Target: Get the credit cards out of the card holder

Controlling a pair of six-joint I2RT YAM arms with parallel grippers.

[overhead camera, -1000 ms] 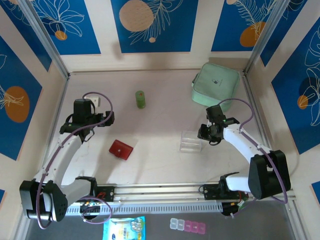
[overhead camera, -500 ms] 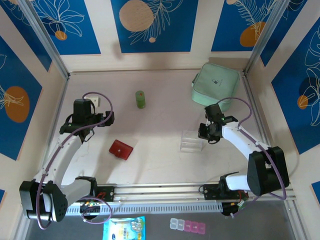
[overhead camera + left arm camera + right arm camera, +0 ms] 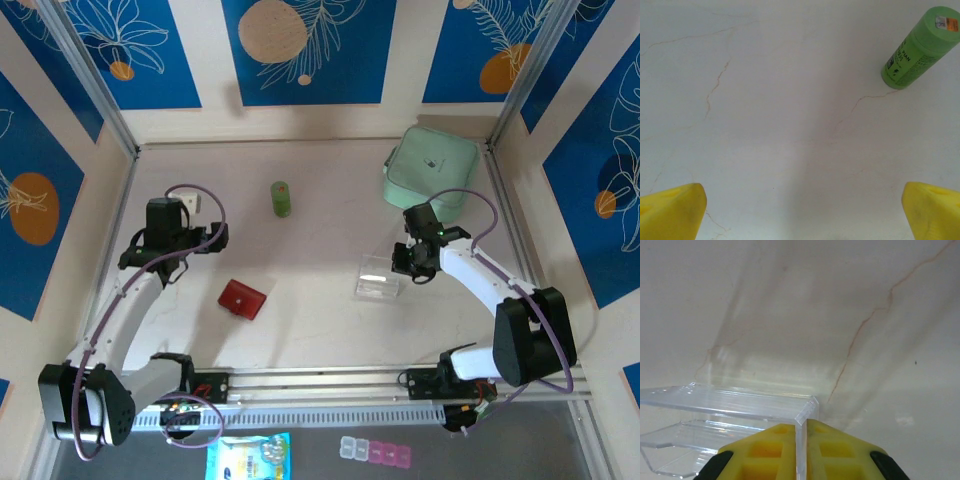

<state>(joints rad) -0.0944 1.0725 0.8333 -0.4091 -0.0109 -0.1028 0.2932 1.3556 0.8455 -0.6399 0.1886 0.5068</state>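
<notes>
The card holder (image 3: 242, 298) is a small flat red wallet lying closed on the table, left of centre. The credit cards are hidden. My left gripper (image 3: 207, 238) hovers behind and to the left of the wallet, well apart from it. In the left wrist view my left gripper (image 3: 808, 210) is open, with bare table between its yellow fingertips (image 3: 675, 212). My right gripper (image 3: 408, 262) is at the right end of a clear plastic box (image 3: 378, 278). The right wrist view shows my right gripper (image 3: 801, 426) shut on the clear plastic box's (image 3: 730, 405) thin end wall.
A green bottle (image 3: 281, 198) lies behind the wallet and appears as the green bottle (image 3: 920, 47) at the upper right of the left wrist view. A large mint-green pouch (image 3: 430, 168) sits in the back right corner. Panel walls enclose the table.
My right gripper has closed on the clear box's end wall and shifted slightly left and back, and the box with it. The left arm and the red wallet have not moved.
</notes>
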